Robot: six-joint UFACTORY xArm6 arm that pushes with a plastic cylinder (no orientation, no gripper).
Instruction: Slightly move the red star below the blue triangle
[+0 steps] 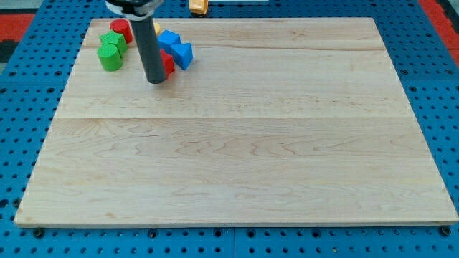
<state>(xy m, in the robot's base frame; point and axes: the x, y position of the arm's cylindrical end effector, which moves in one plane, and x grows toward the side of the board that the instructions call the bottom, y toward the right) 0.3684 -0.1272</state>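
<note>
Up near the board's top-left corner, my tip [155,81] is seen touching the red star [167,64], which lies just to the view's right, largely hidden, directly below-left of the blue triangle [182,54]. No gripper is fitted; nothing is held.

The counter [237,143] is pale wood with fine grain, lying on a blue pegboard [21,129] dotted with dark holes. Near the counter's top left corner sit a red star [167,64], a blue triangle [182,54], a blue block [168,39], two green blocks [110,54] and a red cylinder [120,29]. The rod [150,43] is dark grey. Beyond the top edge, a yellow block [199,6].
</note>
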